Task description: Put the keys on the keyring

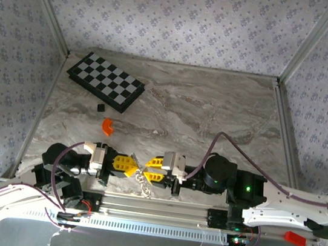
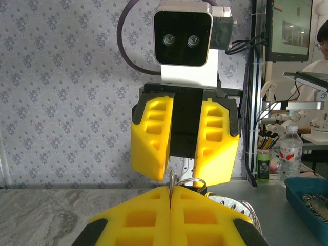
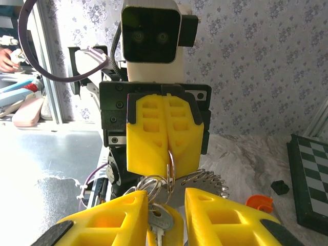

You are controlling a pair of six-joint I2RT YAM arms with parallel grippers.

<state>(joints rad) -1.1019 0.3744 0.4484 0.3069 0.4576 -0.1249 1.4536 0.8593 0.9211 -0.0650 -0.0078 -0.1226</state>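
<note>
Closest to the lens are the left gripper's point(image 2: 170, 197) own yellow fingers point(image 2: 138, 220). Those jaws are pressed together on a thin silver loop standing edge-on between them (part of the keyring bunch, as far as I can make out).

Sweeping across from above, the checkerboard point(image 1: 105, 81) lies at the far left of the marble bench point(image 1: 227, 107), skewed a bit against the walls. Just in front of it sits a tiny black bit point(image 1: 99, 107), then an orange curved piece point(image 1: 108, 127) a little nearer. Both are well apart from the arms.

Next comes the left arm, lying low along the near edge with its jaws pointing right. The keyring point(image 3: 205, 180) is right in the middle, where the two grippers meet nose to nose. Its fan of little silver pieces sticks out like a gear just beside the left fingertips, and a tangle of smaller rings hangs down from the pinched loop. A silver key point(image 3: 160, 220) dangles off those rings (head up, blade down).

Then there's the right gripper point(image 3: 166, 200), pointing left. Its jaws are apart, with the small rings and that key hanging in the gap. I can't tell whether either finger actually touches them.
</note>
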